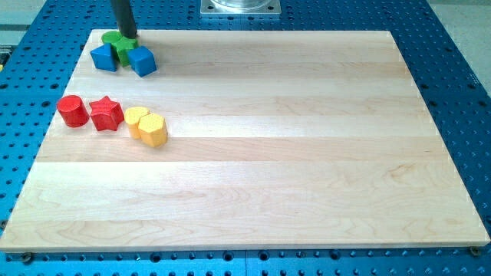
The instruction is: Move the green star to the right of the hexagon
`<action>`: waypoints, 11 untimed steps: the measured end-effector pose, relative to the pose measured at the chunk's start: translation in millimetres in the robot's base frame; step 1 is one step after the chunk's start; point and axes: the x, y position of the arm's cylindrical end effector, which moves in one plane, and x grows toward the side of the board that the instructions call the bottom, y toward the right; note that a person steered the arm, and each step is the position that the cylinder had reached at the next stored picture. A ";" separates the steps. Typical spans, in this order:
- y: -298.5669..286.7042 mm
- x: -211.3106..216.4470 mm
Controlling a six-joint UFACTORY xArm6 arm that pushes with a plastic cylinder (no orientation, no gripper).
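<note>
Camera view, contents listed by size:

1. Wooden board (253, 153), pale, made of glued strips, filling most of the frame and lying on a blue perforated table (460, 92).
2. Metal base plate (240, 7), grey, at the view's top edge just beyond the board's far side.
3. Rod (123, 17), dark and upright, coming down at the board's top-left corner. It carries no jaws, so nothing opens or closes. My tip (127, 36) sits at the rear of the green star, touching or just above it; I cannot tell which.
4. Yellow hexagon (153, 129), near the board's left edge, about halfway down, the block nearest the view's bottom.
5. Red star (107, 113), just left of the yellow pair.
6. Red cylinder (74, 110), closest to the left edge, beside the red star.
7. Blue cube (141, 60), tilted, touching the green star's right side.
8. Blue block (104, 57), shape unclear, touching the green star's left side.
9. Yellow block (136, 117), rounded, pressed against the hexagon's upper left and partly hidden by it.
10. Green star (119, 44), in the top-left corner, wedged between the two blue blocks, well apart from the hexagon.
</note>
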 end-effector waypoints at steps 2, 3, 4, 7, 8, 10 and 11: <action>-15.6 20.1; 0.0 45.1; 6.9 74.5; 91.0 165.8; 133.2 214.1; 160.5 197.7; 135.8 187.1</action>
